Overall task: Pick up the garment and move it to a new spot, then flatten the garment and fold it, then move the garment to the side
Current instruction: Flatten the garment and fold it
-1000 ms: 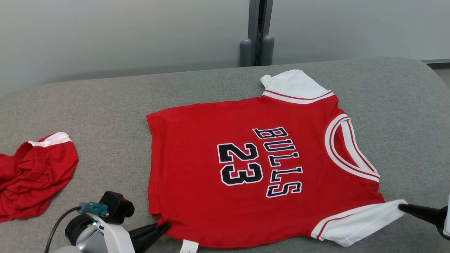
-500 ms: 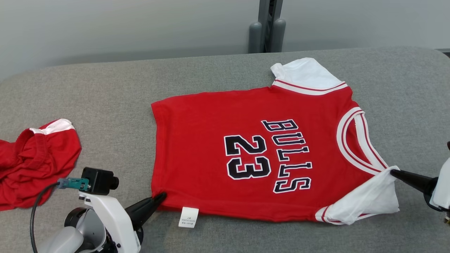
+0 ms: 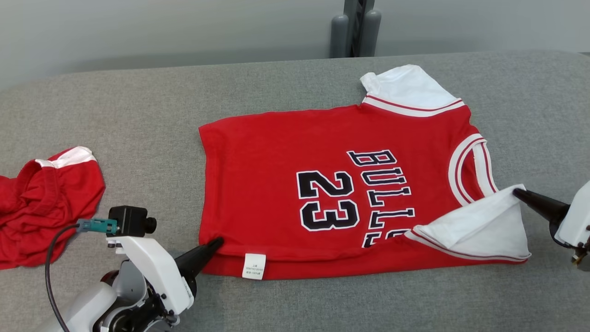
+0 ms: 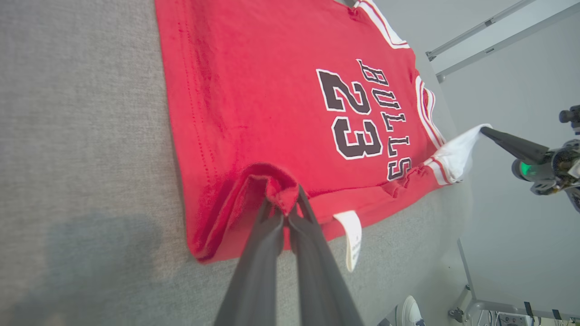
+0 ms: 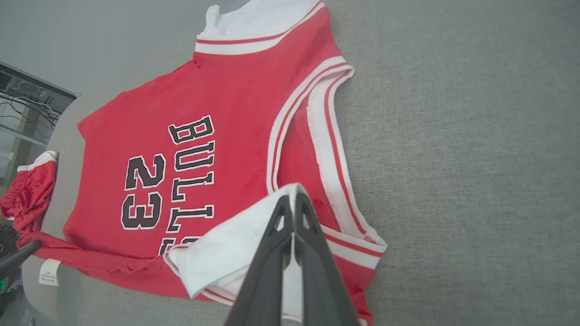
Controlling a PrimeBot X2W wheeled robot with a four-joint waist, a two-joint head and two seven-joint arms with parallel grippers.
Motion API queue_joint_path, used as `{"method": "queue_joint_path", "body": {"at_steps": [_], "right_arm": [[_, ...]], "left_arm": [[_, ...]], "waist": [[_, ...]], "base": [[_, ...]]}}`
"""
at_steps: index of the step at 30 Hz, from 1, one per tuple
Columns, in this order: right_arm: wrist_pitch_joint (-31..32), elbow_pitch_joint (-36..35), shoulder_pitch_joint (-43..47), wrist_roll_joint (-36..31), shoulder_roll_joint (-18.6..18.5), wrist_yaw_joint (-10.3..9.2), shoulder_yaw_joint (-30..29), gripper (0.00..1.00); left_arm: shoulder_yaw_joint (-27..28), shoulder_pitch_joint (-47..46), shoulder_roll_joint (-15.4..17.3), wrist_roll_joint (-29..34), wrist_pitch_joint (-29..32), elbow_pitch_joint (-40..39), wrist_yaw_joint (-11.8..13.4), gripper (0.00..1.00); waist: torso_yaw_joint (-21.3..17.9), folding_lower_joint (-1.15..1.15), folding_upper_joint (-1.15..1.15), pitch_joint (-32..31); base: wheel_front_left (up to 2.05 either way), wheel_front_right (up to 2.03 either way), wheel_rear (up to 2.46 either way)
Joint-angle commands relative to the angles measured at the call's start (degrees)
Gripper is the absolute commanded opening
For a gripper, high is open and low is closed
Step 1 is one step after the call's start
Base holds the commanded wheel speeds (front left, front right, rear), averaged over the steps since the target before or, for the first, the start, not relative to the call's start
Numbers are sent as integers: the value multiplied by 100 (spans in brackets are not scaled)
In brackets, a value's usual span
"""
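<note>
A red jersey (image 3: 286, 152) with "BULLS 23" in black and white sleeves lies spread on the grey cushion, neck to the right. My left gripper (image 3: 216, 241) is shut on the jersey's near hem corner (image 4: 276, 190), lifted and turned inward. My right gripper (image 3: 518, 192) is shut on the near white sleeve (image 3: 479, 230), which is folded over onto the red body and hides part of the lettering. In the right wrist view the dark fingers (image 5: 290, 213) pinch the sleeve's tip (image 5: 226, 249). A white label (image 3: 254, 266) hangs at the near edge.
A second crumpled red garment (image 3: 41, 203) with white trim lies at the far left of the grey cushion (image 3: 138, 115). Behind the cushion stands a grey post (image 3: 355, 27) against a pale wall. Bare cushion lies to the jersey's right and front.
Both grippers have carried the jersey's near edge away from me, over the body: the white sleeve now covers part of the lettering and the hem corner has turned inward. The camera has shifted too.
</note>
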Motion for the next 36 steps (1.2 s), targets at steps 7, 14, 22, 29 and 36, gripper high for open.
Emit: {"method": "queue_joint_path", "body": {"at_steps": [7,14,22,29,36], "right_arm": [[-358,85,-287,-259,72,0,-11,0],[-690,155,-471,-447,55,0,86,0],[-1044,246,-652,-518,91,0,267,0],[-1367,317,-774,-467,58,0,413,0],[-1553,392,-859,-345,15,0,594,0]], "left_arm": [[105,-235,-220,-55,-83,323,37,0],[276,-398,-526,-114,-311,706,96,0],[310,-558,-727,-12,-463,1048,80,0],[336,-617,-886,-20,-558,1277,43,0],[315,-676,-996,10,-574,1423,-27,0]], "waist": [[50,0,0,130],[113,0,0,233],[127,0,0,327],[134,0,0,397],[146,0,0,466]], "base": [[0,0,0],[0,0,0],[0,0,0],[0,0,0],[0,0,0]]}}
